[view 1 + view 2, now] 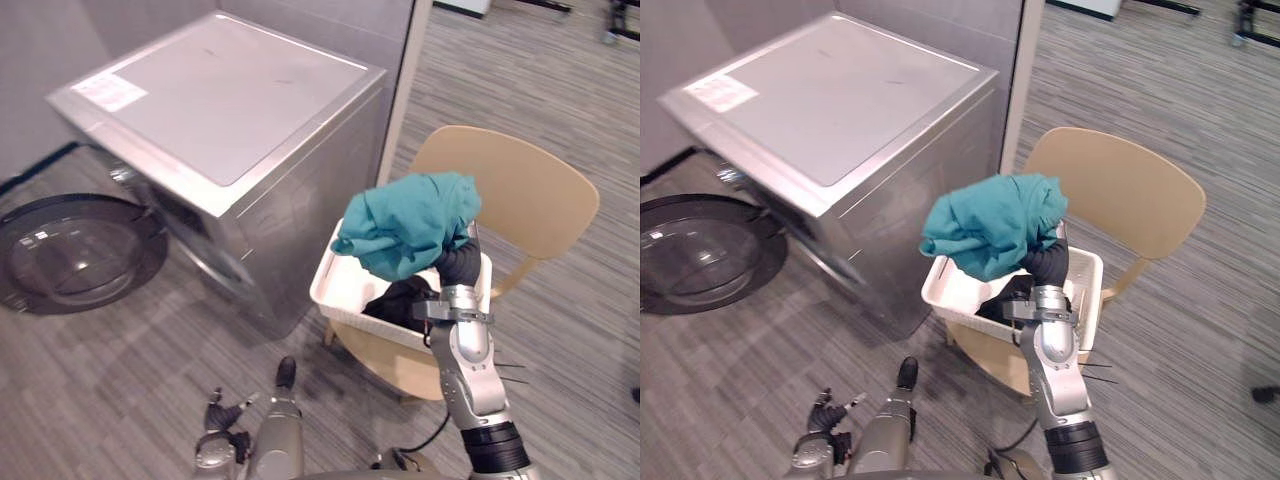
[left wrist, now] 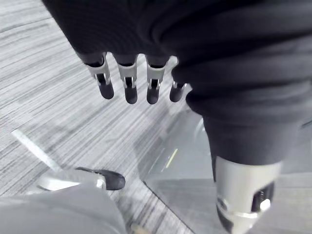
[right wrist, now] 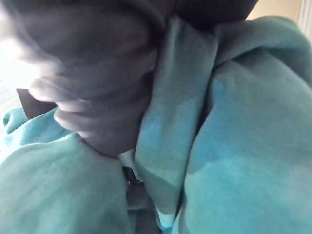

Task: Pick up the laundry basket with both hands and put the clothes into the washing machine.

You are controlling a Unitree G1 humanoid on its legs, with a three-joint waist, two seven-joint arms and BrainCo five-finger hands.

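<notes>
teal cloth (image 1: 405,225) over right hand (image 1: 460,266), white basket (image 1: 335,287) on chair (image 1: 520,190); washer (image 1: 230,110) beside

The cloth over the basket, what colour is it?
Plain teal, a blue-green. The cloth shows best in the left eye view, above the white basket.

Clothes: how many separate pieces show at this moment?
2. A teal garment is bunched over the right hand, above the white basket; a dark garment lies in the basket on the chair. More may be hidden beneath.
</notes>
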